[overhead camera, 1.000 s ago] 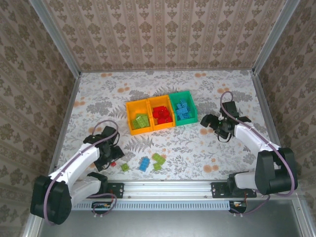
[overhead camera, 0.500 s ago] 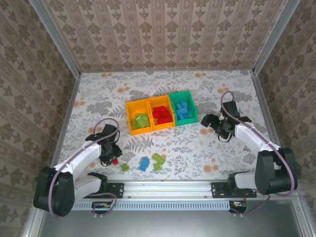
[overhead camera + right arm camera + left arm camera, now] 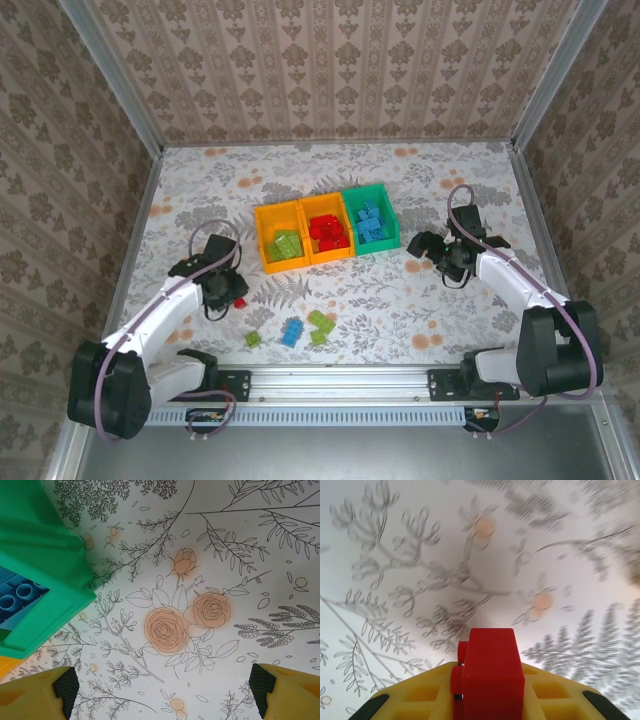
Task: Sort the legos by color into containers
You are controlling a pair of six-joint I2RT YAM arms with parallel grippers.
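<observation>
- Red lego [image 3: 492, 672] clenched in the left fingers [image 3: 415, 697], over the table [image 3: 395, 555], at 8 o'clock from the three bins [image 3: 302, 232].
- Right fingers [image 3: 30, 695] released, empty, at 3 o'clock of the green bin [image 3: 45, 555] of blue legos [image 3: 15, 597].
- Loose blue lego [image 3: 292, 332] and lime legos [image 3: 321, 322] lie at 6 o'clock of the bins.

The row of bins [image 3: 330, 257] blocks the middle of the counter [image 3: 200, 200]. Some loose bricks [image 3: 292, 332] lie near the front. Both sides are open.

no readable text, labels, brands or numbers anywhere
</observation>
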